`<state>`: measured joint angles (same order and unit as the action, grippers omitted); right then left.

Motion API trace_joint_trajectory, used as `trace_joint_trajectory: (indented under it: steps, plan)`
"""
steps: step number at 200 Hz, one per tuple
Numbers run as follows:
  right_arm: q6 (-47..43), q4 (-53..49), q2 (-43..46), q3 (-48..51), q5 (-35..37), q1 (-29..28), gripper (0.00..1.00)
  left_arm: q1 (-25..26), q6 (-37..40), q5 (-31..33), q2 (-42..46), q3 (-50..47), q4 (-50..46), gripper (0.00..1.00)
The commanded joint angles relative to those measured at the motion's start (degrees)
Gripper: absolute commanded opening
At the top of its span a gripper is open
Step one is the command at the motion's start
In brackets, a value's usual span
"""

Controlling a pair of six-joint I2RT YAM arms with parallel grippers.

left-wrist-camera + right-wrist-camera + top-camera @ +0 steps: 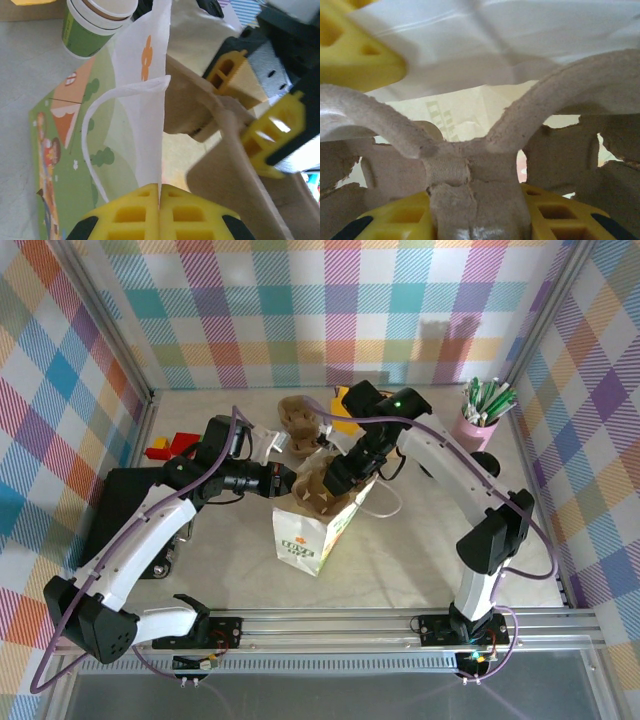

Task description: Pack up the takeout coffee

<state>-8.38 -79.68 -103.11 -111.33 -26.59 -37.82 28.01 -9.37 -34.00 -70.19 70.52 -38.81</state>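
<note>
Left wrist: left end effector [159,197] clenched on bag [142,100] rim | right wrist: right end effector [477,212] grasping carrier [555,100] rib | top external: carrier at bag mouth, bag standing on table [400,550]

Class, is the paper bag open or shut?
Open: the left fingers pinch one wall of the paper bag aside; the cardboard carrier sits in the gap.

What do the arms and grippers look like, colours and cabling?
Both arms, left arm and right arm, have white shells with black joints and bases. A purple cable loops along each. A green light glows near the right wrist. The left gripper and right gripper have yellow ribbed fingers with black patches at their base.
</note>
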Motion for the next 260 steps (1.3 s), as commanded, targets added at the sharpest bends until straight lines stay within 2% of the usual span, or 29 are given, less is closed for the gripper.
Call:
trace_joint_trajectory:
  steps: [1,87,128,162,193,219,260]
  plan:
    - [2.3,1.0,-0.9,0.2,3.9,0.0,0.36,0.5,1.3,-2.7,-0.1,-0.8,0.4,0.00]
    - [-0.3,2.5,-2.2,4.3,15.4,-4.0,0.36,0.5,-0.4,-4.0,-1.2,-1.6,2.7,0.00]
    - [0.8,5.2,1.0,4.2,5.5,-4.0,0.38,0.5,0.2,-3.1,-1.2,-1.7,2.0,0.00]
    - [5.3,7.1,3.2,3.0,0.9,-2.3,0.36,0.5,0.4,-3.9,-0.8,-2.2,2.0,0.00]
    - [7.2,11.4,7.0,6.8,-3.4,-0.2,0.36,0.5,0.6,-4.1,-0.1,-3.0,2.1,0.00]
    - [9.1,14.4,8.4,9.3,-3.8,1.0,0.36,0.5,0.6,-5.0,0.1,-3.4,2.2,0.00]
    - [7.9,15.1,7.3,12.1,2.9,0.7,0.35,0.5,0.6,-4.9,0.0,-3.7,2.5,0.00]
